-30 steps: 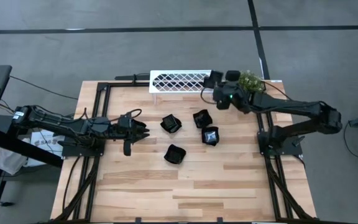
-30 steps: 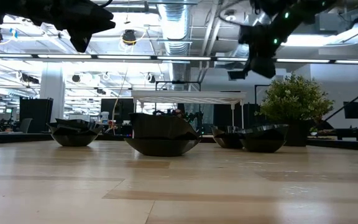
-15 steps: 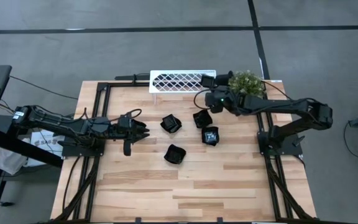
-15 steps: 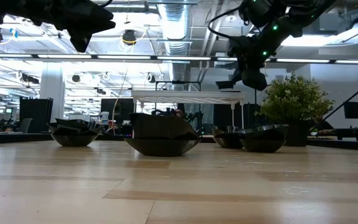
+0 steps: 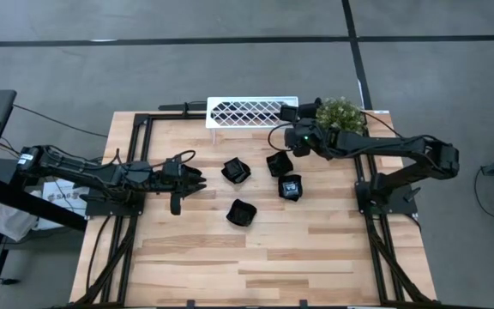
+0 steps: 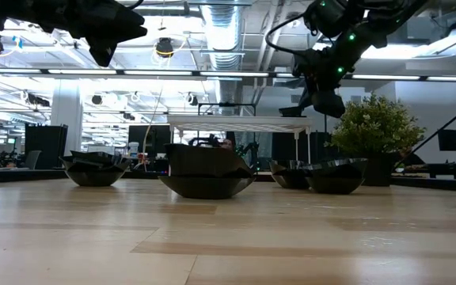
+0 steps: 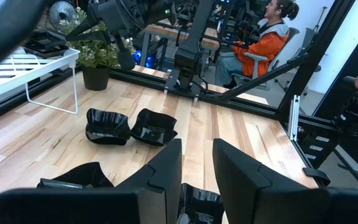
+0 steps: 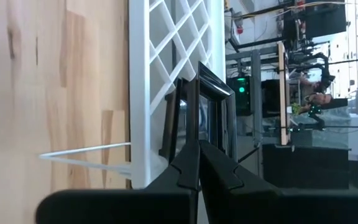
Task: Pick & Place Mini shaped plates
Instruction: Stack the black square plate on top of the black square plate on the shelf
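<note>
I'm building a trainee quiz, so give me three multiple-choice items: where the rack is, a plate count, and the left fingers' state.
1. The white rack stands: A beside the plant at the table edge; B at the table's centre; C on the floor.
2. Black plates on the wood: A two; B four; C seven.
3. The left gripper has its fingers: A apart, empty; B shut on a plate; C shut on the rack.
A, seen from above; B, four lie there; A, a gap shows between them.

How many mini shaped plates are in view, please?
5. Four mini shaped plates lie on the table: one left, two right, one in front. The fifth sits on the white rack's right end.
</note>
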Controlling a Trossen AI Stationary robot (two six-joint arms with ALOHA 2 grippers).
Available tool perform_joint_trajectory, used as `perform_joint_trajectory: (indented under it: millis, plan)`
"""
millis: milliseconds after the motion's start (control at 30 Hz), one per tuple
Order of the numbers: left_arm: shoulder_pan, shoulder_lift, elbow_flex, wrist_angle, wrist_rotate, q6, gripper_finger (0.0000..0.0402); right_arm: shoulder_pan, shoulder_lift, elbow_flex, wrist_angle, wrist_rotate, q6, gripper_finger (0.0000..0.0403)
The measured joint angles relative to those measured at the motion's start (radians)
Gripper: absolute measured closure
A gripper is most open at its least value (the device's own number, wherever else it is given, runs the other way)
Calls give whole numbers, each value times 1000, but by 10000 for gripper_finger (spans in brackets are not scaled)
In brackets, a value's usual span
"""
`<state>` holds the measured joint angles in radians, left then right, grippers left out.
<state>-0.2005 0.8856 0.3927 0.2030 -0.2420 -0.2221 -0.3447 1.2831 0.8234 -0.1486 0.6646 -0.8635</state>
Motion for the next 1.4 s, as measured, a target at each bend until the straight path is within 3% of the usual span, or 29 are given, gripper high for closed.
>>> perform_joint_trajectory:
  millis: [1167, 1400]
  plan:
    - [0, 0, 0, 0, 0, 0, 309, -37, 0, 0, -20, -14, 26, 391]
    - [0, 0, 0, 0, 0, 0, 309, -37, 0, 0, -23, -13, 27, 357]
